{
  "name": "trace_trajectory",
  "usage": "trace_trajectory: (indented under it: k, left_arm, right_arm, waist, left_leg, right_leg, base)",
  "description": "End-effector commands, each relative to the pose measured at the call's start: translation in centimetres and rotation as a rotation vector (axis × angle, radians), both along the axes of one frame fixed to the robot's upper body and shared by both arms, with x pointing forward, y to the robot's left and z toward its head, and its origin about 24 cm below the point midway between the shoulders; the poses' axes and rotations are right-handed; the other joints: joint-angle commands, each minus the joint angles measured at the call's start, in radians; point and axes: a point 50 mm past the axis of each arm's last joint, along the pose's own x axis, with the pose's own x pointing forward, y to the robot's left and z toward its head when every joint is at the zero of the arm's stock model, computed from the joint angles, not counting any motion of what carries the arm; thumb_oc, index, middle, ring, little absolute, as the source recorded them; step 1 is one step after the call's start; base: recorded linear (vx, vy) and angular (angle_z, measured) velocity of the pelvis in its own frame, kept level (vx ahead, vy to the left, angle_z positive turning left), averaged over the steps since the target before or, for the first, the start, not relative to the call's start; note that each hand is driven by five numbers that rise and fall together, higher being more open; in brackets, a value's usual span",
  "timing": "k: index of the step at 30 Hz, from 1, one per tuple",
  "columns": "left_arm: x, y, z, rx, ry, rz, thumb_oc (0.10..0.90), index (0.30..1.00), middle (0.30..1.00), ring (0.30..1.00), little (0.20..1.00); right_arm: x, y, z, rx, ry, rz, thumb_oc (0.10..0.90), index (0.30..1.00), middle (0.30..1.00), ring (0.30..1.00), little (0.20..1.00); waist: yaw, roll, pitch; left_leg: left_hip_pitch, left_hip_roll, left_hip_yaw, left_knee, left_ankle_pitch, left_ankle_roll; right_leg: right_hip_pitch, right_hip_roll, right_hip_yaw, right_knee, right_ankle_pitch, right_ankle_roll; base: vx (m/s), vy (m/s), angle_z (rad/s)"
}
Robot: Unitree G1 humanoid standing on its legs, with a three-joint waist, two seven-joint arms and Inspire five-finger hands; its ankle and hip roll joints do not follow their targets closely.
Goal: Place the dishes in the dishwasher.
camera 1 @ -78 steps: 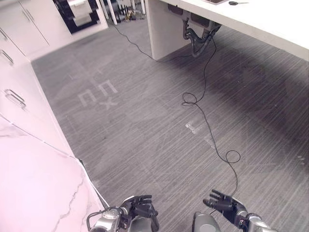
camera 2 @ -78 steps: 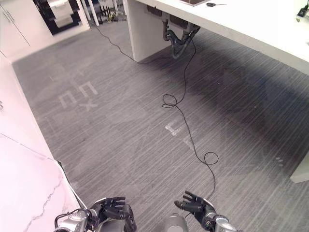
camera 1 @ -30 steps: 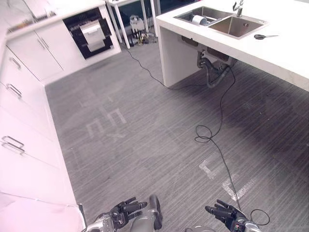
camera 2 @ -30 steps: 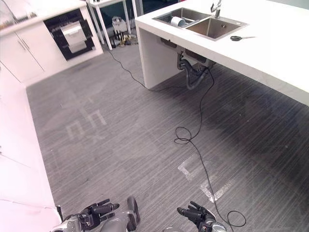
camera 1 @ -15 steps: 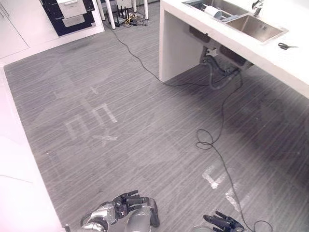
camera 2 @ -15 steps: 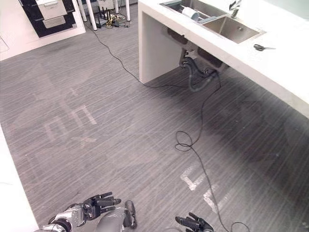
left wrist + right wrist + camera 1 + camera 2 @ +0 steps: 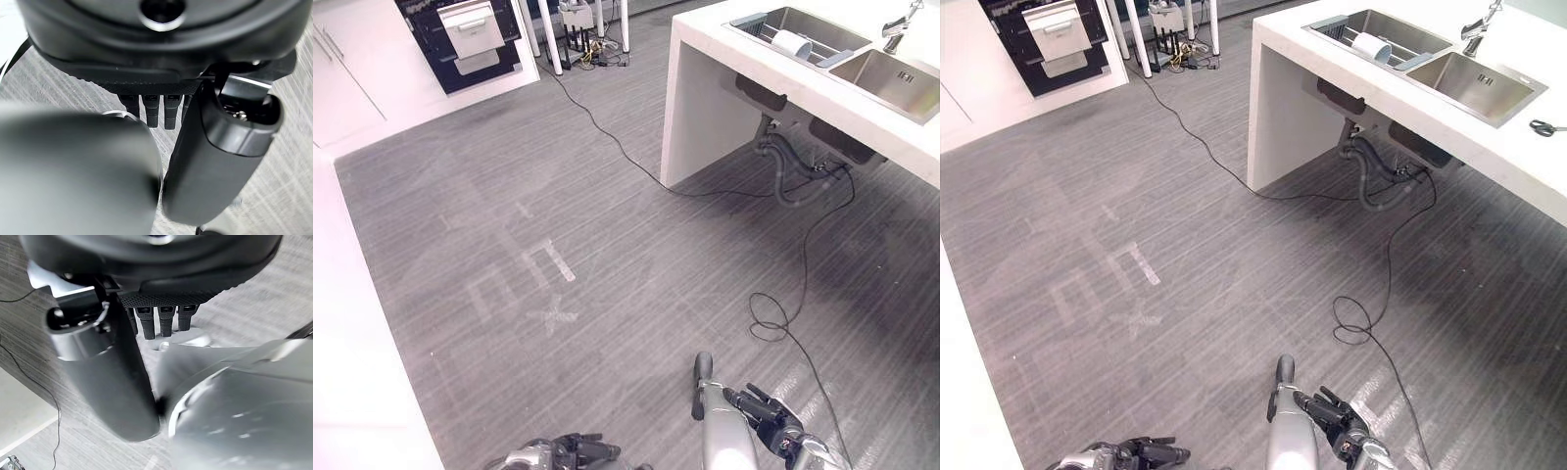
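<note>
Grey floor (image 7: 607,196), white cup (image 7: 1371,46) in sink (image 7: 1474,86), well apart from right hand (image 7: 1337,419)

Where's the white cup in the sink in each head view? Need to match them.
Left eye view: the white cup lies in the sink's left basin, upper right, near the top edge.
Right eye view: the cup, same basin, top, right of centre.
Shared landmark: the tap, right of the cup.

The right hand (image 7: 171,297) hangs over striped grey floor (image 7: 274,308), its fingers (image 7: 166,316) seemingly straight, side by side.
</note>
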Motion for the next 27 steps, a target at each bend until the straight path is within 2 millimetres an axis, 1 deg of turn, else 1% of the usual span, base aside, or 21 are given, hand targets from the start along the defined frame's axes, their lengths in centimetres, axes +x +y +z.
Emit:
trace_trajectory:
  k: [1, 2, 3, 4, 5, 6, 7, 8, 9, 10, 12, 13, 14, 15, 17, 18, 19, 22, 24, 26, 27]
  left_arm:
    - [-3.4, 1.8, -0.5, 0.066, 0.126, -0.01, 0.8, 0.9, 0.9, 0.9, 0.9]
    - [-3.6, 1.7, -0.5, 0.055, 0.135, 0.012, 0.8, 0.9, 0.9, 0.9, 0.9]
    - [-3.7, 1.5, -0.5, 0.048, 0.139, 0.032, 0.8, 0.9, 0.9, 0.9, 0.9]
    - [-3.7, 1.4, -0.6, 0.049, 0.14, 0.054, 0.8, 0.9, 0.9, 0.9, 0.9]
    - [-3.7, 1.3, -0.6, 0.051, 0.136, 0.084, 0.8, 0.9, 0.9, 0.9, 0.9]
    - [-3.7, 1.3, -0.6, 0.051, 0.135, 0.096, 0.8, 0.9, 0.9, 0.9, 0.9]
    - [-3.7, 1.3, -0.6, 0.048, 0.131, 0.117, 0.8, 0.9, 0.9, 0.9, 0.9]
    - [-3.5, 1.1, -0.6, 0.028, 0.118, 0.179, 0.8, 0.9, 0.9, 0.9, 0.9]
    - [-2.9, 1.0, -0.5, 0.027, 0.091, 0.189, 0.8, 0.9, 0.9, 0.9, 0.9]
    - [-2.8, 1.0, -0.5, 0.028, 0.086, 0.185, 0.8, 0.9, 0.9, 0.9, 0.9]
    - [-2.5, 1.0, -0.5, 0.036, 0.071, 0.161, 0.8, 0.9, 0.9, 0.9, 0.9]
    - [-2.5, 1.0, -0.5, 0.048, 0.058, 0.147, 0.8, 0.9, 0.9, 0.9, 0.9]
    - [-2.5, 1.0, -0.5, 0.05, 0.058, 0.147, 0.8, 0.9, 0.9, 0.9, 0.9]
    - [-2.6, 0.9, -0.5, 0.051, 0.058, 0.156, 0.8, 0.9, 0.9, 0.9, 0.9]
    - [-3.1, 0.7, -0.6, 0.046, 0.072, 0.17, 0.8, 0.9, 0.9, 0.9, 0.9]
    - [-3.5, 0.5, -0.7, 0.044, 0.081, 0.177, 0.8, 0.9, 0.9, 0.9, 0.9]
    - [-3.7, 0.4, -0.8, 0.043, 0.085, 0.186, 0.8, 0.9, 0.9, 0.9, 0.9]
    - [-3.9, 0.2, -0.9, 0.044, 0.094, 0.216, 0.8, 0.9, 0.9, 0.9, 0.9]
    - [-4.0, 0.4, -0.9, 0.056, 0.103, 0.217, 0.8, 0.9, 0.9, 0.9, 0.9]
    - [-3.6, 1.0, -0.8, 0.073, 0.089, 0.166, 0.8, 0.9, 0.9, 0.9, 0.9]
    - [-3.3, 1.4, -0.6, 0.088, 0.087, 0.148, 0.8, 0.9, 0.9, 0.9, 0.9]
  right_arm:
    - [-3.5, -0.8, -1.1, -0.025, 0.132, -0.027, 0.8, 0.9, 0.9, 0.9, 0.9]
    - [-3.8, -1.0, -1.2, -0.031, 0.141, -0.03, 0.8, 0.9, 0.9, 0.9, 0.9]
    - [-3.9, -1.3, -1.1, -0.041, 0.146, -0.024, 0.8, 0.9, 0.9, 0.9, 0.9]
    - [-4.0, -1.7, -1.0, -0.058, 0.147, -0.01, 0.8, 0.9, 0.9, 0.9, 0.9]
    - [-3.8, -2.3, -0.8, -0.072, 0.139, -0.005, 0.8, 0.9, 0.9, 0.9, 0.9]
    - [-3.8, -2.4, -0.8, -0.075, 0.136, -0.007, 0.8, 0.9, 0.9, 0.9, 0.9]
    - [-3.7, -2.6, -0.7, -0.079, 0.128, -0.012, 0.8, 0.9, 0.9, 0.9, 0.9]
    - [-3.5, -3.3, -0.4, -0.085, 0.111, -0.043, 0.8, 0.9, 0.9, 0.9, 0.9]
    - [-3.4, -3.9, -0.1, -0.086, 0.094, -0.086, 0.8, 0.9, 0.9, 0.9, 0.9]
    - [-3.4, -4.0, -0.1, -0.084, 0.091, -0.091, 0.8, 0.9, 0.9, 0.9, 0.9]
    - [-3.2, -4.0, 0.0, -0.076, 0.082, -0.1, 0.8, 0.9, 0.9, 0.9, 0.9]
    - [-2.7, -3.8, 0.1, -0.079, 0.075, -0.076, 0.8, 0.9, 0.9, 0.9, 0.9]
    - [-2.6, -3.8, 0.1, -0.079, 0.075, -0.076, 0.8, 0.9, 0.9, 0.9, 0.9]
    - [-2.5, -3.7, 0.1, -0.08, 0.076, -0.07, 0.8, 0.9, 0.9, 0.9, 0.9]
    - [-2.4, -3.6, 0.1, -0.077, 0.087, -0.061, 0.8, 0.9, 0.9, 0.9, 0.9]
    - [-2.4, -3.5, 0.0, -0.077, 0.094, -0.051, 0.8, 0.9, 0.9, 0.9, 0.9]
    - [-2.3, -3.5, 0.1, -0.078, 0.096, -0.042, 0.8, 0.9, 0.9, 0.9, 0.9]
    - [-1.7, -3.3, 0.2, -0.083, 0.089, -0.021, 0.8, 0.9, 0.9, 0.9, 0.9]
    - [-1.6, -3.0, 0.1, -0.072, 0.091, -0.039, 0.8, 0.9, 0.9, 0.9, 0.9]
    - [-2.1, -2.6, -0.2, -0.066, 0.101, -0.038, 0.8, 0.9, 0.9, 0.9, 0.9]
    - [-2.3, -2.4, -0.4, -0.083, 0.103, -0.028, 0.8, 0.9, 0.9, 0.9, 0.9]
  waist:
    - [-0.011, -0.015, -0.006]
    - [-0.012, -0.008, -0.014]
    - [-0.01, -0.002, -0.021]
    - [-0.005, 0.002, -0.028]
    - [-0.002, 0.008, -0.034]
    - [-0.001, 0.01, -0.035]
    - [0.001, 0.009, -0.036]
    - [0.016, 0.005, -0.026]
    - [0.033, -0.009, -0.01]
    - [0.035, -0.009, -0.007]
    - [0.048, -0.023, 0.001]
    - [0.065, -0.022, 0.013]
    - [0.067, -0.023, 0.015]
    - [0.077, -0.021, 0.019]
    - [0.102, 0.008, 0.025]
    - [0.12, 0.016, 0.031]
    - [0.129, 0.017, 0.033]
    - [0.135, 0.016, 0.028]
    - [0.134, 0.01, 0.025]
    - [0.125, 0.015, 0.01]
    - [0.11, 0.024, 0.004]
  left_leg:
    - [-0.032, 0.043, -0.032, -0.011, -0.008, 0.004]
    - [-0.01, 0.054, -0.029, -0.011, 0.003, -0.011]
    - [0.011, 0.068, -0.027, -0.011, 0.057, -0.033]
    - [0.041, 0.076, -0.026, -0.011, 0.144, -0.063]
    - [0.045, 0.09, -0.032, 0.042, 0.245, -0.101]
    - [0.04, 0.094, -0.035, 0.06, 0.262, -0.109]
    - [0.013, 0.101, -0.042, 0.139, 0.307, -0.123]
    - [-0.1, 0.141, -0.058, 0.378, 0.359, -0.142]
    - [-0.23, 0.155, -0.058, 0.483, 0.319, -0.112]
    - [-0.246, 0.155, -0.059, 0.491, 0.31, -0.106]
    - [-0.308, 0.117, -0.042, 0.416, 0.304, -0.065]
    - [-0.328, 0.08, -0.023, 0.135, 0.305, -0.042]
    - [-0.325, 0.075, -0.023, 0.109, 0.309, -0.041]
    - [-0.338, 0.049, -0.05, 0.003, 0.325, -0.045]
    - [-0.462, 0.051, -0.149, -0.011, 0.315, -0.071]
    - [-0.523, 0.058, -0.197, -0.011, 0.339, -0.086]
    - [-0.547, 0.062, -0.207, -0.011, 0.353, -0.092]
    - [-0.54, 0.073, -0.161, -0.011, 0.352, -0.085]
    - [-0.505, 0.052, -0.159, -0.011, 0.329, -0.072]
    - [-0.474, 0.047, -0.145, -0.011, 0.292, -0.049]
    - [-0.434, 0.037, -0.153, -0.011, 0.263, -0.028]
  right_leg:
    - [0.081, -0.104, 0.087, -0.017, -0.029, 0.236]
    - [0.097, -0.089, 0.076, -0.017, -0.046, 0.222]
    - [0.113, -0.073, 0.068, -0.017, -0.069, 0.204]
    - [0.131, -0.058, 0.064, -0.017, -0.097, 0.178]
    - [0.15, -0.037, 0.058, -0.017, -0.124, 0.148]
    - [0.153, -0.032, 0.057, -0.017, -0.13, 0.142]
    - [0.166, -0.022, 0.057, -0.017, -0.144, 0.125]
    - [0.229, 0.01, 0.058, -0.017, -0.199, 0.085]
    - [0.281, 0.016, 0.06, -0.017, -0.227, 0.068]
    - [0.288, 0.018, 0.061, -0.017, -0.231, 0.068]
    - [0.308, 0.01, 0.082, -0.017, -0.233, 0.069]
    - [0.333, 0.023, 0.117, -0.017, -0.251, 0.087]
    - [0.337, 0.023, 0.12, -0.017, -0.253, 0.089]
    - [0.346, 0.034, 0.143, -0.017, -0.264, 0.096]
    - [0.361, 0.086, 0.191, -0.017, -0.28, 0.104]
    - [0.376, 0.102, 0.219, -0.017, -0.291, 0.106]
    - [0.385, 0.104, 0.231, -0.017, -0.296, 0.109]
    - [0.408, 0.093, 0.246, -0.017, -0.314, 0.12]
    - [0.442, 0.088, 0.254, -0.017, -0.331, 0.124]
    - [0.471, 0.11, 0.253, -0.017, -0.347, 0.116]
    - [0.508, 0.124, 0.236, -0.017, -0.306, 0.121]
  base:
    - [0.52, -0.261, 0.51]
    - [0.42, -0.225, 0.23]
    - [0.45, -0.261, -0.04]
    - [0.47, -0.297, -0.06]
    - [0.37, -0.239, 0.0]
    - [0.29, -0.21, -0.24]
    - [0.37, -0.299, -0.32]
    - [0.47, -0.381, 0.01]
    - [0.43, -0.325, 0.22]
    - [0.16, -0.119, 0.13]
    - [0.22, 0.053, -0.39]
    - [0.39, 0.115, -0.49]
    - [0.42, 0.168, -0.62]
    - [0.31, 0.13, -0.61]
    - [0.42, 0.173, -0.6]
    - [0.42, 0.152, -0.6]
    - [0.42, 0.155, -0.85]
    - [0.35, 0.18, -1.07]
    - [0.36, 0.157, -0.99]
    - [0.44, 0.178, -0.96]
    - [0.42, 0.217, -0.73]
